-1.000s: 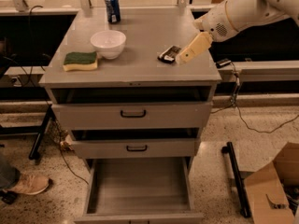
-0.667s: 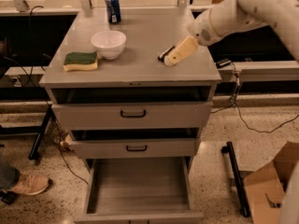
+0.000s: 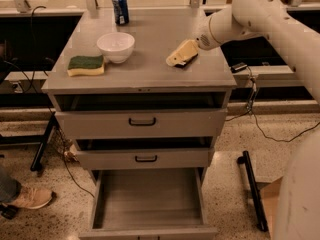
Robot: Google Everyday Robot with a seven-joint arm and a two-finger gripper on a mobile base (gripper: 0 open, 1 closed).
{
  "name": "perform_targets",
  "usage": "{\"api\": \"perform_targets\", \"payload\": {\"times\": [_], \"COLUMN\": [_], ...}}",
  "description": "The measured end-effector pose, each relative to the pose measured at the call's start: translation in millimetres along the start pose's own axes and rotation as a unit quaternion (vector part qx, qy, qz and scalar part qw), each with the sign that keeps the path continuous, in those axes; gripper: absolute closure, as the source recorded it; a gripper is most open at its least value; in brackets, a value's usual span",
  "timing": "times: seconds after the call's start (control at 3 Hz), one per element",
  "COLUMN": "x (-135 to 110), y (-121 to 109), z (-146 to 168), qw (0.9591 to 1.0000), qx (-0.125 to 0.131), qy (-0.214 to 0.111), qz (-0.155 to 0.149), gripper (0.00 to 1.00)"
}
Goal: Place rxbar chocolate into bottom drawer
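The rxbar chocolate [image 3: 189, 62] lies on the cabinet top at the right. Only a dark sliver of it shows from under my gripper [image 3: 179, 55]. The gripper's tan tip rests over the bar, reaching in from the white arm at the upper right. The bottom drawer [image 3: 150, 196] is pulled wide open at the foot of the cabinet, and its grey floor is bare.
On the cabinet top are a white bowl [image 3: 116, 45], a green-and-yellow sponge [image 3: 86, 64] and a blue can [image 3: 120, 8]. The two upper drawers [image 3: 142, 123] stand slightly ajar. A person's shoe [image 3: 30, 196] is at the lower left. A black bar [image 3: 252, 189] lies on the floor at the right.
My gripper has moved left and down across the cabinet top, from beside the bar to over it. The bar is now mostly covered.
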State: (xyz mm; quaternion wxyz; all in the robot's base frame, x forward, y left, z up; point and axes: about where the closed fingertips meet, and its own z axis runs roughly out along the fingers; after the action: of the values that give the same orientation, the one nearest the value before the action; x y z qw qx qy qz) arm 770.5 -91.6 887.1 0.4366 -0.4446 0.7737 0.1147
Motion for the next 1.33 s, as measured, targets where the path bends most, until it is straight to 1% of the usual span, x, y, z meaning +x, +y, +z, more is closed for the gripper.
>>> {"api": "perform_targets", "payload": {"times": [0.33,0.67,1.0,1.33], "x": [-0.3,7.8,20.2,30.6], "y": [-23.0,-35.4,-39.4,-37.3], "z": [13.9,25.3,35.2,42.7], "qw": [0.9996,0.9989,0.9982,0.9978], "qx": [0.021,0.031,0.032,0.025], "qy": [-0.008,0.000,0.016,0.031], "qz": [0.018,0.035,0.047,0.053], "gripper": [0.00,0.00,0.00,0.00]}}
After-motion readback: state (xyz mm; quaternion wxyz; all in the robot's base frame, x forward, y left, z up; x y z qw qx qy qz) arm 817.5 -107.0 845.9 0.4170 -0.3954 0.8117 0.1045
